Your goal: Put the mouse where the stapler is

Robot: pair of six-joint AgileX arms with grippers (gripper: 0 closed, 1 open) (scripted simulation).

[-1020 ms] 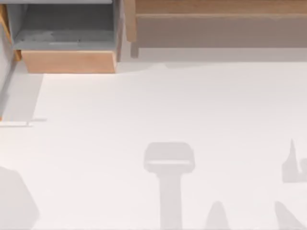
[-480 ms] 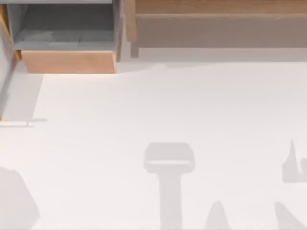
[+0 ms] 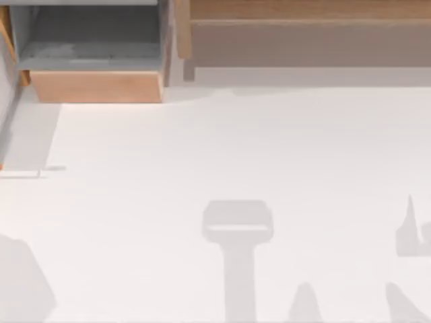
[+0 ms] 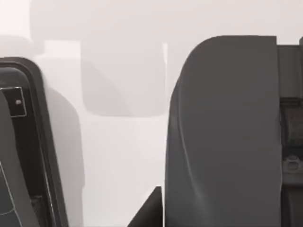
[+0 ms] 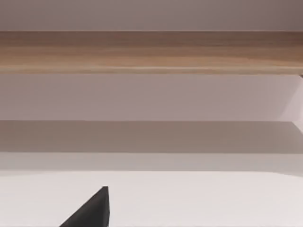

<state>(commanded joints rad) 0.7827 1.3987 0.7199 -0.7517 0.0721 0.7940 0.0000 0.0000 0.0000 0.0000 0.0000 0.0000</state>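
Note:
The mouse and the stapler are out of view in every frame. The top view holds the bare white table point(image 3: 222, 148) with only grey shadows of the arms near its front edge. A dark tip of my left gripper point(image 4: 147, 210) pokes in at the edge of the left wrist view, between two large dark grey machine parts point(image 4: 222, 132). In the right wrist view a black tip of my right gripper point(image 5: 92, 212) hangs over the white table, facing the wooden shelf point(image 5: 151, 49).
An open drawer point(image 3: 94, 86) with a grey inside and a wooden front stands at the back left. A long wooden shelf unit point(image 3: 303, 12) runs along the back right. A grey wall point(image 3: 5, 87) borders the far left edge.
Only a thin shadow at the table's left edge has shifted slightly; nothing else differs.

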